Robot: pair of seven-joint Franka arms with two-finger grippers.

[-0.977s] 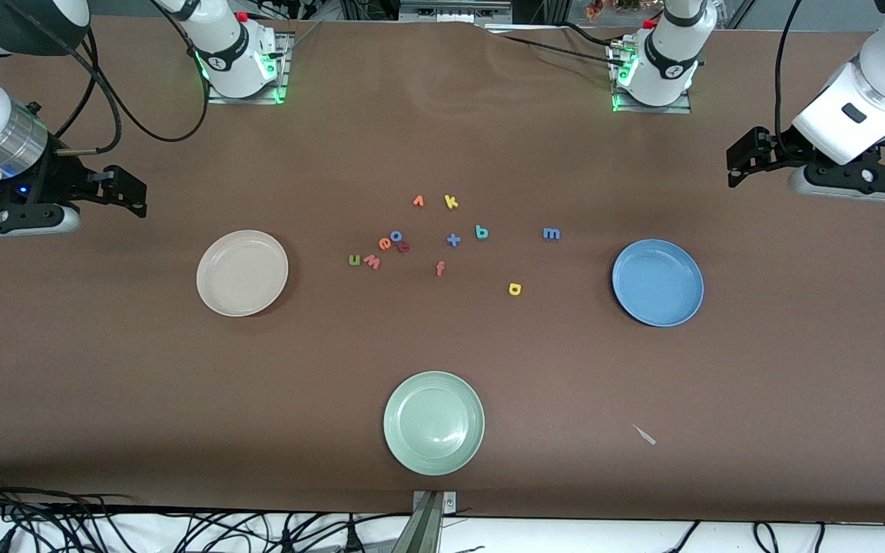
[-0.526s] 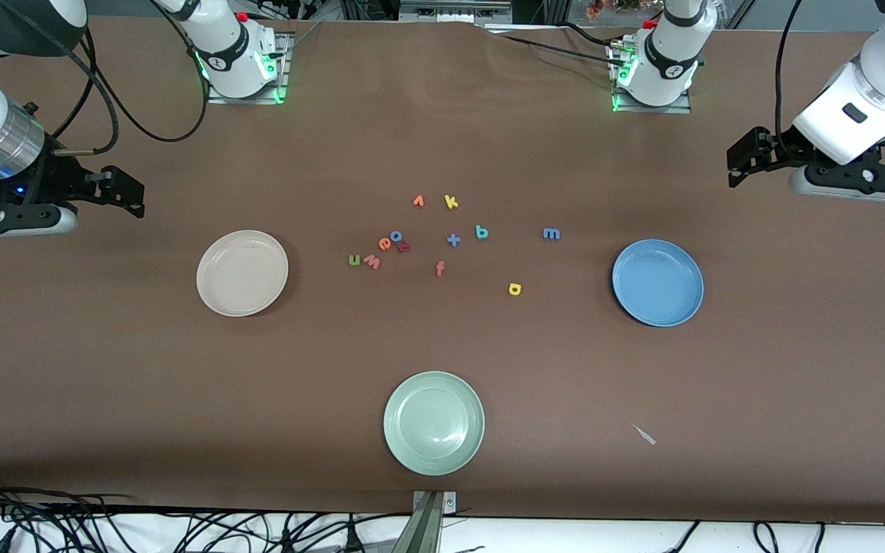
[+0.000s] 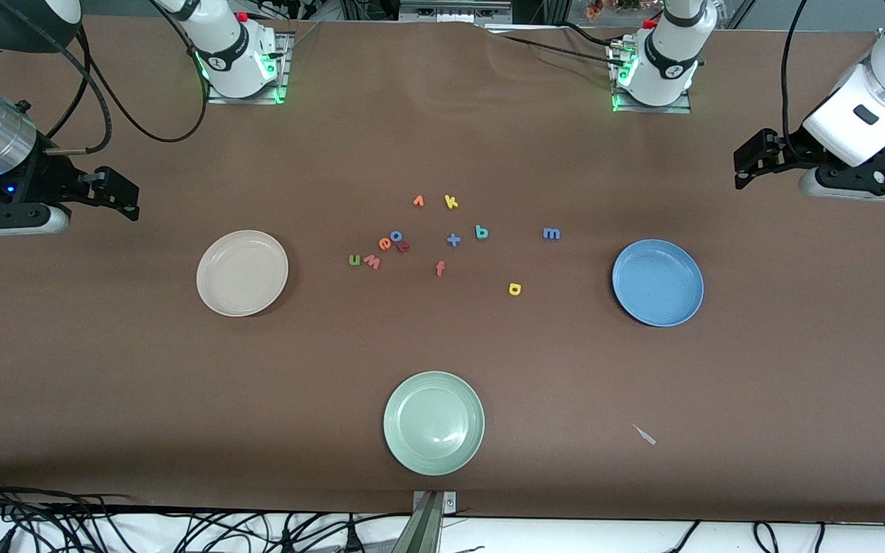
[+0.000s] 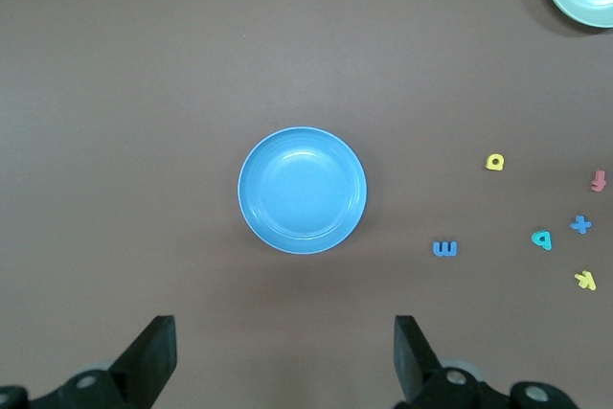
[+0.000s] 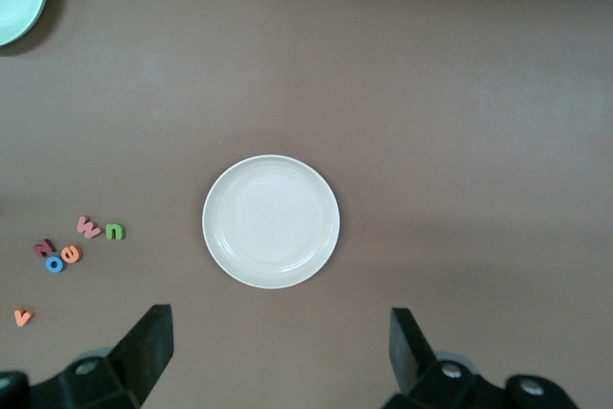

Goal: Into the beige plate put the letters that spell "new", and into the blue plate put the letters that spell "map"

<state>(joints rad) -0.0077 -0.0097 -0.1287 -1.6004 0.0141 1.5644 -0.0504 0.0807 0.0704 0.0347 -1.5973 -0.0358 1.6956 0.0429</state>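
1. Letters for "new", tiny flat foam pieces: the olive-green n [image 3: 353, 260] and red-pink w [image 3: 372, 263] lie side by side, the orange e [image 3: 385, 244] just beside a blue o [image 3: 396, 236], all between the round cream-beige plate [image 3: 242, 273] and the table's middle.
2. Letters for "map": the blue m [image 3: 551, 233], yellow a [image 3: 515, 289] and teal p-shape [image 3: 481, 232] lie toward the round mid-blue plate [image 3: 657, 282].
3. Both plates are empty.
4. Handling, as I judge it: light, soft, low-lying; pinch across the outer edges from straight above. The e is crowded by its neighbours.
5. The left gripper [image 4: 285, 356] hangs over bare cloth near the blue plate with its jaws wide apart; the right gripper [image 5: 278, 352] likewise near the beige plate.
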